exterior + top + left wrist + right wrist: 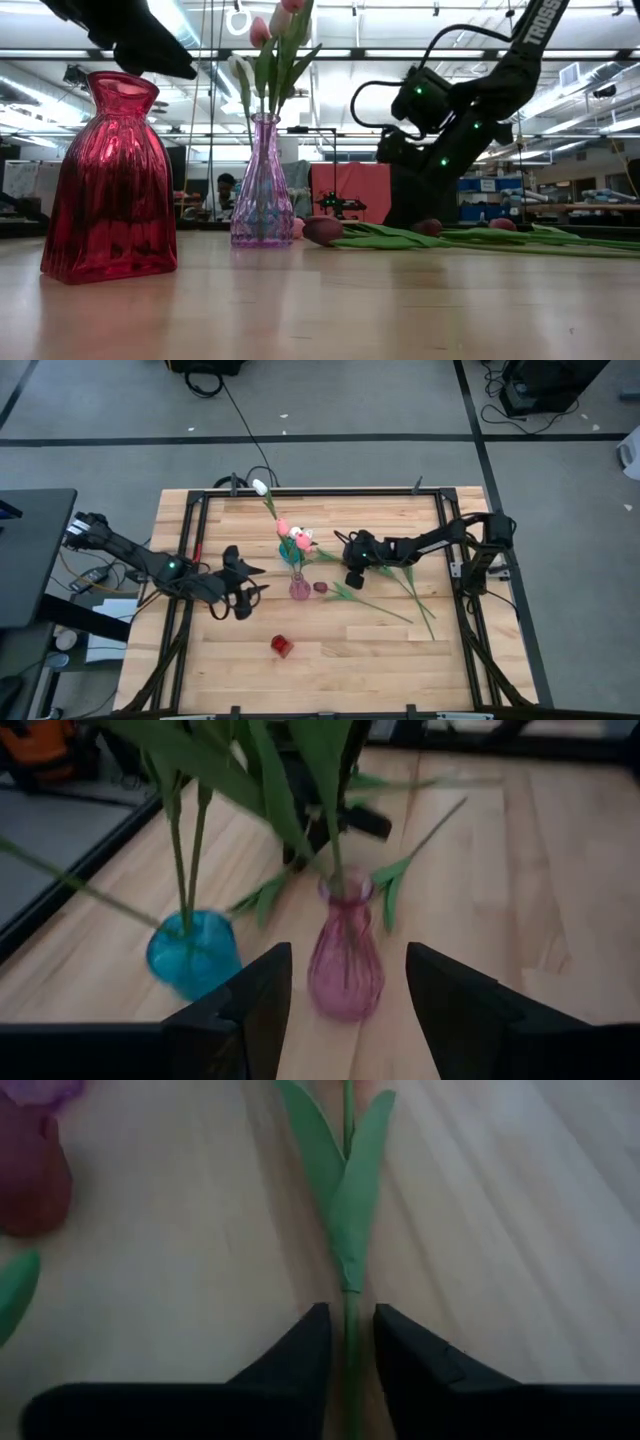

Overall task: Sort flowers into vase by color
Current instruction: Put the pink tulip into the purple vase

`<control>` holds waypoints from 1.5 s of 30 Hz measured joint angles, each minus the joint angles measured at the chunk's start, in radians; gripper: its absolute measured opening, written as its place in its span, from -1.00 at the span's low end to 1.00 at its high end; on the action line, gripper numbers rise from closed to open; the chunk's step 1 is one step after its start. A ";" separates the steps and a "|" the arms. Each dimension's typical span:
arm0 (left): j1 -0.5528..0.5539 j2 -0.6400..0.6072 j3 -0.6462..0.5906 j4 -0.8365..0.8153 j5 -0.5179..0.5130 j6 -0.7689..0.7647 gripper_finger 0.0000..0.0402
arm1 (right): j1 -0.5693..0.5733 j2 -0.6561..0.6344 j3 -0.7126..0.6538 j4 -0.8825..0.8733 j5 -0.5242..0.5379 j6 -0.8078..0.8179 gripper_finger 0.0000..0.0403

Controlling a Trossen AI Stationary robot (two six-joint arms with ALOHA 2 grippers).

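Three vases are standing on the table — pink vase (299, 589), blue vase (290, 552), red vase (282, 646). Right gripper (347, 1342) is closing on a flat green stem (349, 1295); left gripper (348, 982) is waiting wide, left of them.

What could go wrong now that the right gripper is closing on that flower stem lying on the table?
The right gripper straddles a thin green stem lying flat on the wood, so the stem may slip out or the fingertips may scrape the table. Lifting could drag the neighbouring flowers. The pink vase stands close by and could be knocked.
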 joint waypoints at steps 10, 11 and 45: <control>-0.001 0.004 -0.020 0.208 -0.007 0.004 0.01 | -0.059 -0.085 -0.006 -0.009 0.168 0.079 -0.93; -0.001 0.005 -0.020 0.231 -0.007 0.004 0.01 | -0.063 -0.119 -0.004 0.006 0.199 0.080 -0.95; 0.187 0.489 0.169 1.108 0.208 0.323 0.01 | 0.254 -0.746 -0.002 0.211 0.012 -0.166 -0.96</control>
